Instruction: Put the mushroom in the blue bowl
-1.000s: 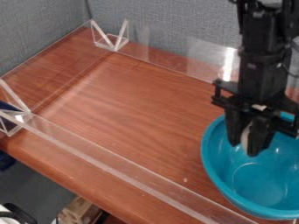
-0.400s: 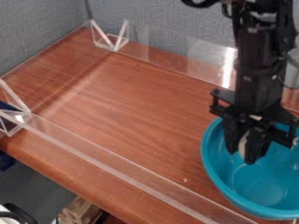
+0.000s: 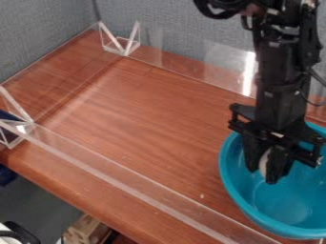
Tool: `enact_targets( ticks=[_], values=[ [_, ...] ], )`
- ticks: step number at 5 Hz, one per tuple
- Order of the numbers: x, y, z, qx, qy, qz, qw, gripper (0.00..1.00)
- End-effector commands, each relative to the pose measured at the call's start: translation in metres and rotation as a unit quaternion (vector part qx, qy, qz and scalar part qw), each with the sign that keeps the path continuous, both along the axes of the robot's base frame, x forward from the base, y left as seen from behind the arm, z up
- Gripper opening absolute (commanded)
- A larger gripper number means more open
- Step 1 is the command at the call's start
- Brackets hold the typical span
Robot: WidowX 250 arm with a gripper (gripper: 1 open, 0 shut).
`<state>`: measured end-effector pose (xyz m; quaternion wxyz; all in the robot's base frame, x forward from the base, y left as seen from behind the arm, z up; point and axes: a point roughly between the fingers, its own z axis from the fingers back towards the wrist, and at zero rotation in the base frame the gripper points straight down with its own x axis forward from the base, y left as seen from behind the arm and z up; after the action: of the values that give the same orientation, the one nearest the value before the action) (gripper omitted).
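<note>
The single camera view looks down across a reddish-brown wooden tabletop (image 3: pixel 128 105) fenced by a low clear acrylic wall (image 3: pixel 114 176). At the right edge sits the large round teal-blue glossy plastic bowl (image 3: pixel 254 205), partly cut off by the frame.

The black robot arm comes down from the top right, and its black pincer (image 3: pixel 276 170) points almost straight down into the bowl's opening, fingertips below the near rim line and above the bowl's inner floor. The fingers are drawn together on a small pale object pinched between them: the toy mushroom (image 3: pixel 274 170), of which only a cream-white sliver shows between the dark fingers; its cap cannot be made out. So the mushroom is in the pincer's grip, held over the inside of the bowl and not resting on the bowl's bottom.

Around it, the tabletop is bare wood. One clear triangular acrylic bracket stands at the far wall, and another bracket (image 3: pixel 13 124) at the left corner. A grey fabric backdrop (image 3: pixel 152 19) rises behind. Nothing lies between pincer and bowl.

Against the earlier frames, the pincer sits slightly lower into the bowl, with its grip unchanged; bowl and brackets stand where they were
</note>
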<state>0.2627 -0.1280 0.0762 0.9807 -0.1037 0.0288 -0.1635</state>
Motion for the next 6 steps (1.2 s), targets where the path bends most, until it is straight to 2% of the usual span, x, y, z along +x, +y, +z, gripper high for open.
enact_targets(
  ticks=[1,2,3,4,6],
  values=[
    [0.005,-0.001,0.008,-0.002,-0.020,-0.005,0.9998,0.00],
    [0.007,-0.001,0.007,0.000,-0.025,-0.005,0.9997,0.00],
    [0.008,-0.002,0.001,0.002,-0.024,-0.006,0.9997,1.00],
    [0.008,-0.001,0.011,0.007,-0.038,-0.004,0.9993,1.00],
    [0.007,0.002,0.053,0.008,-0.082,0.009,0.9966,1.00]
  ],
)
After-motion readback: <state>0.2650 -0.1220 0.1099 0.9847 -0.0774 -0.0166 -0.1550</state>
